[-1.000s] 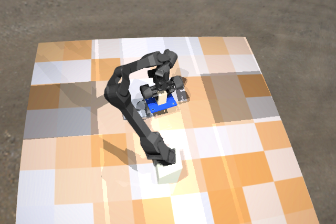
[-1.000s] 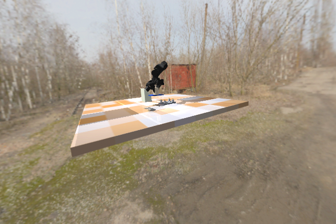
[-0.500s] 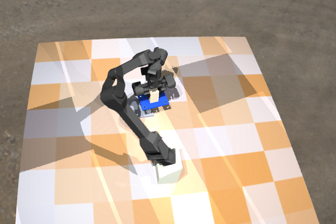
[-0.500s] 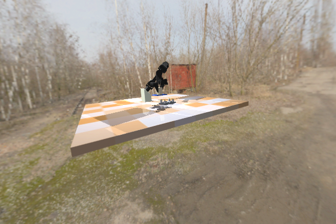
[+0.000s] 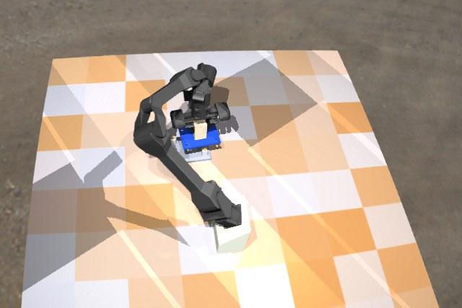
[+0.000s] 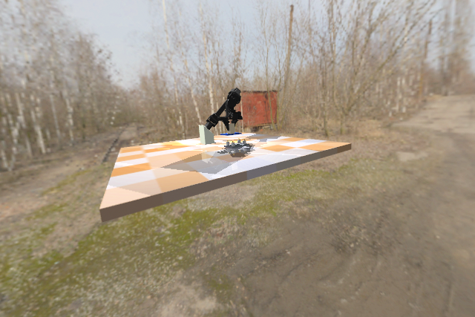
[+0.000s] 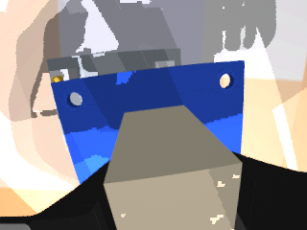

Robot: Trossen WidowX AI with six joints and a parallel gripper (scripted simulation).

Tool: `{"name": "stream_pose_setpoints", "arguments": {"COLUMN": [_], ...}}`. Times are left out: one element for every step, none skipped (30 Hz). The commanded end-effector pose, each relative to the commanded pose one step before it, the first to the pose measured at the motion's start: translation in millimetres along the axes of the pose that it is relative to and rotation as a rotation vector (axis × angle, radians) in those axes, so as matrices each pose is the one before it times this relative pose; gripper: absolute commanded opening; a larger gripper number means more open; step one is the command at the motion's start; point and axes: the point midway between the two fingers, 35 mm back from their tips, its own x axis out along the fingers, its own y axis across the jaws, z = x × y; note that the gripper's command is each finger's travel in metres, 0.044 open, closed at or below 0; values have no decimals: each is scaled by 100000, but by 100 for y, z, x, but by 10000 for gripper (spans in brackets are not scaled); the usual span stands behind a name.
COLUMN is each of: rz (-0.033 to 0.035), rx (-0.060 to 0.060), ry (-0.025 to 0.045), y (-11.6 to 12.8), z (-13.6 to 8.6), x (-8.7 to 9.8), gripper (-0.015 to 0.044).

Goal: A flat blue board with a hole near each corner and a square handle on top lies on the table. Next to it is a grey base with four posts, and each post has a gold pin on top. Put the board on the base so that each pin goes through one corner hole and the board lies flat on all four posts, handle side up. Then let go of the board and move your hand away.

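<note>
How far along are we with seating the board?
The black gripper grips the flat blue board by its handle, raised. Gold pins show beside it, so alignment over the grey base remains, then lowering, release and withdrawal.
</note>
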Motion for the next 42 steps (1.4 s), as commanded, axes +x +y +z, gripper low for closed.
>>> {"name": "stream_pose_setpoints", "arguments": {"rz": [1002,153,155,158,160,163,167,168,137,83,28,-189,-188,-187,-186,1,0,0,0,0,0,0,0,2,3,3,3,5,6,7,9,10,10,9,11,10,9,8,7,6,6,6], "rx": [1602,371,371,371,371,371,374,373,301,180,60,-250,-250,-250,-251,0,0,0,0,0,0,0,0,19,33,51,63,93,128,124,134,124,106,90,101,94,82,73,63,51,37,23], "ry": [-432,7,9,12,14,17,20,22,20,13,4,77,79,80,82,1,0,0,0,0,0,0,0,0,-1,-1,-2,-2,-2,-2,-2,-2,-2,-2,-2,-2,-2,-1,-1,-1,-1,-1], "y": [1151,247,248,250,251,252,247,248,201,121,40,-155,-154,-154,-153,0,0,0,0,0,0,0,0,11,19,31,40,54,62,66,81,84,79,68,71,61,45,30,17,8,1,-4], "z": [437,72,69,66,63,60,56,53,41,24,8,-41,-42,-43,-45,0,0,0,0,0,0,0,0,3,6,11,14,20,22,21,24,23,20,15,14,10,4,0,-2,-3,-3,-3], "x": [-79,10,10,11,11,12,12,13,10,6,2,20,20,21,21,0,0,0,0,0,0,0,0,22,38,58,68,86,94,96,114,115,110,104,129,130,121,117,116,118,118,118], "gripper": [0,0,0,0,0,0,0,0,0,0,0,0,0,0,0,0,0,0,0,0,0,0,0,0,0,0,0,0,0,0,0,0,0,0,0,0,0,0,0,0,0,0]}}
